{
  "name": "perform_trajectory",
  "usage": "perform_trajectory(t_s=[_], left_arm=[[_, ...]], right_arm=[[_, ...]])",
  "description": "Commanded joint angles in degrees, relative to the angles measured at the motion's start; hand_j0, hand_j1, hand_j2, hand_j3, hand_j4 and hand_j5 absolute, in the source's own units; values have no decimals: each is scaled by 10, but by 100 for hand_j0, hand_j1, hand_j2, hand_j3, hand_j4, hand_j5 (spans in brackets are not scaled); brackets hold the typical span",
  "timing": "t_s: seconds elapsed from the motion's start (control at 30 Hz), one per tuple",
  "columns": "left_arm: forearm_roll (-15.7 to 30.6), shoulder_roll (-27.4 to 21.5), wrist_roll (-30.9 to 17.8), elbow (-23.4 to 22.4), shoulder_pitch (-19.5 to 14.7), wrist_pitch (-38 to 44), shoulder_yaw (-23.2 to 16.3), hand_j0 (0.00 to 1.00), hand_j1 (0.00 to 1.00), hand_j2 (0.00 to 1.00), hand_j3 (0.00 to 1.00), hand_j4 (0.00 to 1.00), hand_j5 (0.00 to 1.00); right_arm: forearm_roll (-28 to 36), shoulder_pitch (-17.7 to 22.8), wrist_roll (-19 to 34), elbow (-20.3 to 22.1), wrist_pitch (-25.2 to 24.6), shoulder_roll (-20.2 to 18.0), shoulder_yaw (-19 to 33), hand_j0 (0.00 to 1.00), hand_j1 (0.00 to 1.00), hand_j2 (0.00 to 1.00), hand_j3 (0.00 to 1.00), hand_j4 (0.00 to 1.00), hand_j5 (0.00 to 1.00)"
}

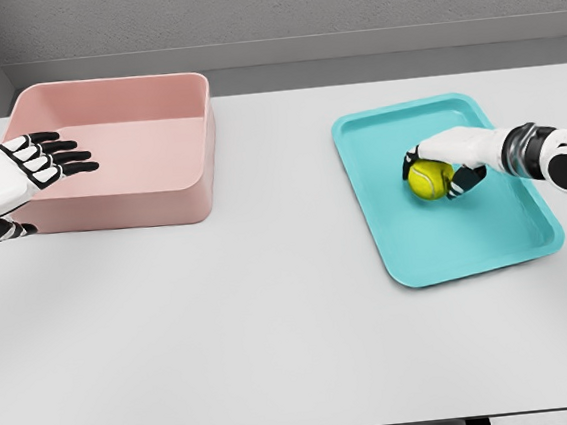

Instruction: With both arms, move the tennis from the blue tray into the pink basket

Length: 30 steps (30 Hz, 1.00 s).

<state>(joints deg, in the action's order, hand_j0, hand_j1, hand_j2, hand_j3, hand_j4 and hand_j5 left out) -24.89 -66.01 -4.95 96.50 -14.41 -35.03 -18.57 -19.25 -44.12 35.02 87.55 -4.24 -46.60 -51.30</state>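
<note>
My right hand (447, 165) is wrapped around the tennis ball (427, 180), fingers curled over its top and far side, thumb hooked under on the near right. The ball sits inside the blue tray (487, 243), toward the tray's middle, a little nearer its far edge than its near one; I cannot tell whether it rests on the tray floor or is raised just off it. The tray lies on the right half of the table (274, 324), turned slightly askew. My left hand (33, 164) is released, fingers stretched out flat and holding nothing, hovering over the left edge of the pink basket (177, 198). The basket stands at the table's far left corner, well apart from the tray.
</note>
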Motion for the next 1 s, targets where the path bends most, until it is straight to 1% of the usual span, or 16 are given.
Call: perform_trajectory(t_s=[0.0,0.1,0.33,0.63,0.7,0.8,0.87,0.97], left_arm=[[4,-1,0,0,0,0,0,100,100,100,100,100,100],[4,-1,0,0,0,0,0,100,100,100,100,100,100],[3,-1,0,-1,0,0,0,100,100,100,100,100,100],[3,-1,0,-2,0,0,1,100,100,100,100,100,100],[3,-1,0,-4,0,0,1,100,100,100,100,100,100],[3,-1,0,-4,0,0,1,100,100,100,100,100,100],[3,-1,0,-5,0,0,1,100,100,100,100,100,100],[2,-1,0,-5,0,0,2,100,100,100,100,100,100]], right_arm=[[0,-1,0,2,1,-1,1,62,62,62,62,62,62],[0,-9,0,8,1,-1,2,62,62,62,62,62,62],[1,-12,0,32,0,-3,2,61,61,61,61,61,61],[1,-20,0,77,-1,3,6,61,61,61,61,61,61],[1,-20,0,85,2,11,6,61,61,61,61,61,61],[1,-20,0,118,6,13,6,61,61,61,61,61,61],[1,-20,0,129,9,14,5,61,61,61,61,61,61],[1,-21,0,129,15,28,2,61,61,61,61,61,61]])
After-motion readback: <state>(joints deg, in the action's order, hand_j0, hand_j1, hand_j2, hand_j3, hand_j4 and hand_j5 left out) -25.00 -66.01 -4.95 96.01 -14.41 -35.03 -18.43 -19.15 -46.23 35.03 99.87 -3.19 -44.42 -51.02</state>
